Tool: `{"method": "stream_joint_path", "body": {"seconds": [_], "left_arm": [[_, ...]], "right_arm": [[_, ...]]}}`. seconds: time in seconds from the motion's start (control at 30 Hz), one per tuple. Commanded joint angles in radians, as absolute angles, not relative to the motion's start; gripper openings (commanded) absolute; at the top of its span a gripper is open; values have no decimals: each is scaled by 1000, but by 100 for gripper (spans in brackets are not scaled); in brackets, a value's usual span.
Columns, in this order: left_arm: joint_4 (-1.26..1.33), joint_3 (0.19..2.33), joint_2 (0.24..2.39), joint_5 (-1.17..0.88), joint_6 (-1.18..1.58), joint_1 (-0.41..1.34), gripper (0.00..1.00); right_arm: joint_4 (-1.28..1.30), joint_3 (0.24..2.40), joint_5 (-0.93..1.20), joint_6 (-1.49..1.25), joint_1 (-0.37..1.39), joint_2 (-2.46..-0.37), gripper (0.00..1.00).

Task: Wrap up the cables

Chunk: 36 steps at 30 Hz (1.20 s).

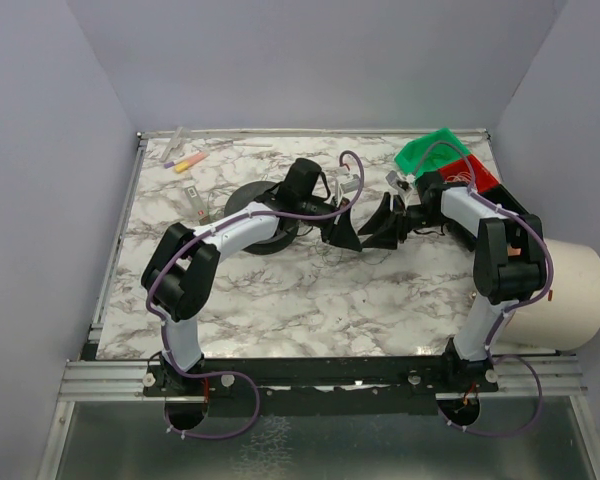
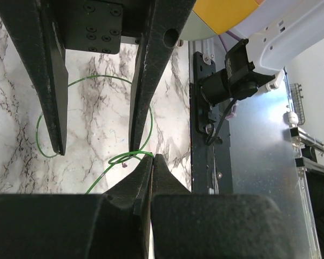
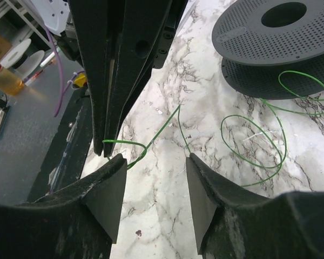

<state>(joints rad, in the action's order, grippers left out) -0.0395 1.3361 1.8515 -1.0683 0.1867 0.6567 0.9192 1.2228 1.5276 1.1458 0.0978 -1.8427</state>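
Observation:
The cable is a hair-thin green wire (image 2: 97, 78) lying in loose loops on the marble table. My left gripper (image 2: 153, 157) is shut, and the wire comes out of its pinched tips. In the right wrist view the same shut gripper (image 3: 105, 147) holds a bend of the wire (image 3: 167, 120). My right gripper (image 3: 154, 162) is open, just in front of the left tips, with wire strands running between its fingers and touching neither. In the top view the two grippers, left (image 1: 345, 236) and right (image 1: 380, 233), meet tip to tip at mid-table.
A black round spool (image 1: 252, 215) lies under my left arm, with further wire loops beside it (image 3: 281, 32). A green bin (image 1: 435, 150) and a red bin (image 1: 482, 176) stand at the back right. A white cylinder (image 1: 570, 295) stands at the right edge. Markers (image 1: 185, 160) lie back left.

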Motion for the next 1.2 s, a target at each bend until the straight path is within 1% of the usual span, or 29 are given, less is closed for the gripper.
{"method": "stream_joint_path", "body": {"seconds": [0.0,0.07,0.17,0.23,0.3,0.37,0.43,0.5,0.67,0.83,0.93,1.0,1.07,1.1,1.13,1.17], "left_arm": [[-74,1377,1837,-1082,129,657,0],[-80,1379,1836,-1073,124,656,0],[-81,1380,1835,-1071,123,657,0],[-81,1382,1836,-1072,123,657,0],[-80,1382,1838,-1071,123,658,0],[-80,1380,1839,-1073,123,660,0],[-79,1380,1841,-1088,123,660,0],[-76,1381,1842,-1096,125,660,0],[-75,1390,1849,-1108,130,665,0],[-75,1393,1856,-1107,132,673,0],[-75,1396,1859,-1110,136,681,0],[-74,1399,1861,-1113,141,689,0],[-75,1400,1862,-1118,145,695,0],[-74,1402,1862,-1120,148,697,0],[-75,1402,1862,-1124,149,699,0],[-75,1403,1862,-1125,151,700,0]], "right_arm": [[919,1232,1608,1103,100,-1865,55],[906,1227,1615,1081,102,-1865,59],[892,1221,1601,1073,119,-1861,61],[855,1210,1610,1031,128,-1860,62],[814,1205,1627,982,133,-1861,64],[795,1200,1625,965,136,-1866,69],[758,1191,1622,937,137,-1869,76],[703,1177,1641,880,135,-1875,80],[693,1183,1675,852,139,-1904,80],[695,1188,1672,857,154,-1890,80],[681,1194,1644,853,161,-1891,80],[635,1187,1624,802,160,-1896,80],[561,1172,1591,726,162,-1898,79],[479,1155,1564,650,164,-1894,79],[369,1129,1532,532,165,-1883,77],[193,1064,1480,375,166,-1864,76]]}}
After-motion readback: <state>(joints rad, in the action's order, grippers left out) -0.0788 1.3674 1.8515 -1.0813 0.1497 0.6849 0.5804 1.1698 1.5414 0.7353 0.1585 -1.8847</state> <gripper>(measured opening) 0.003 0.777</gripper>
